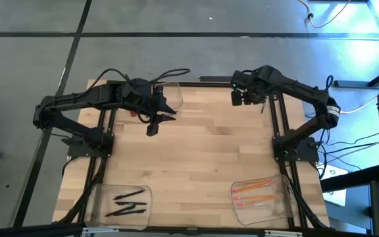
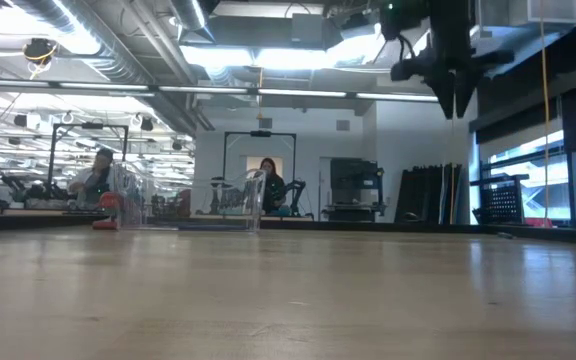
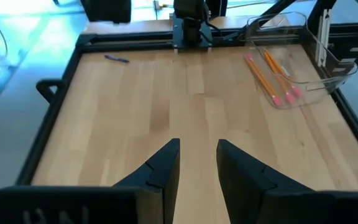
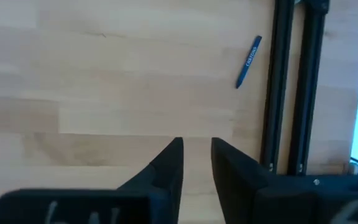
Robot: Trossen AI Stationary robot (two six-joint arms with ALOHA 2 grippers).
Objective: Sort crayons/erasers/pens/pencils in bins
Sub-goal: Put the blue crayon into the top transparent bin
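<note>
A single blue crayon [image 4: 248, 61] lies flat on the wood by the table's right frame rail, ahead of my right gripper [image 4: 196, 146], which hovers open above the far right part of the table [image 1: 245, 100]. The crayon also shows small in the left wrist view [image 3: 115, 58]. My left gripper [image 3: 197, 149] is open over the far left part of the table [image 1: 153, 128]. Black pens [image 1: 127, 203] lie in the near-left bin [image 1: 97, 197]. Orange pencils [image 1: 254, 192] lie in the near-right bin [image 1: 283, 197]. A third clear bin [image 1: 175, 95] stands at the far edge, by the left arm.
A small red thing [image 1: 131, 113] lies under the left arm near the far bin. Black frame rails [image 4: 281, 81] run along the table's sides, one close beside the crayon. The wood between the arms and the near bins is bare. People sit far off in the room behind [image 2: 268, 180].
</note>
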